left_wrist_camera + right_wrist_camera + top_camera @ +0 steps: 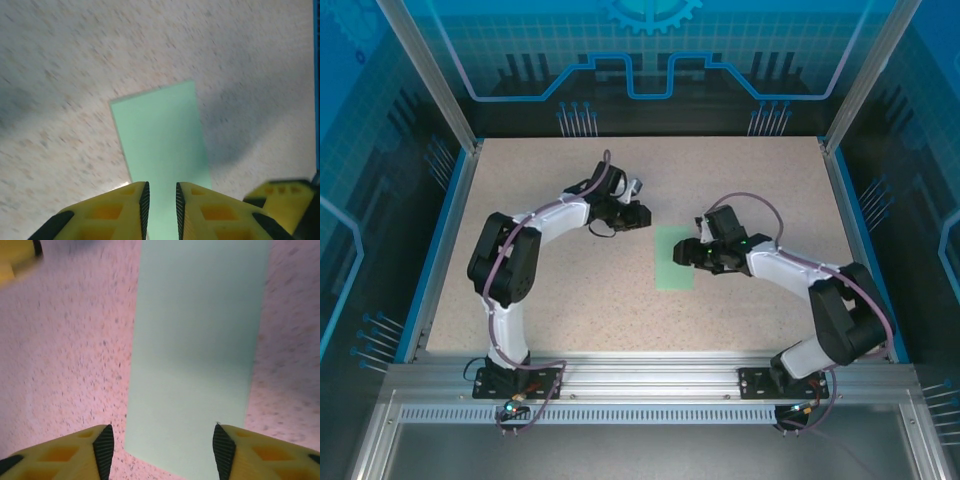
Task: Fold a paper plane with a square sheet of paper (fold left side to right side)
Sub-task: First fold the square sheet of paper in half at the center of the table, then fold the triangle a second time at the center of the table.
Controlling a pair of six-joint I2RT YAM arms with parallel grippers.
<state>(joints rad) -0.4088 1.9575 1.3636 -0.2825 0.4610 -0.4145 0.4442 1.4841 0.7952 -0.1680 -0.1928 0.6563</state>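
Observation:
The square sheet of paper lies flat on the speckled table as a narrow pale mint-green rectangle, folded in half lengthwise. My left gripper hovers just beyond its far left corner. In the left wrist view the paper stretches away under the left gripper, whose jaws stand a narrow gap apart with nothing between them. My right gripper sits over the paper's right edge. Seen from the right wrist, the paper lies below the right gripper, which is open about as wide as the strip and holds nothing.
The speckled beige table is bounded by blue rails at its sides and an aluminium frame at the near edge. A yellow finger of the right gripper shows at the lower right of the left wrist view.

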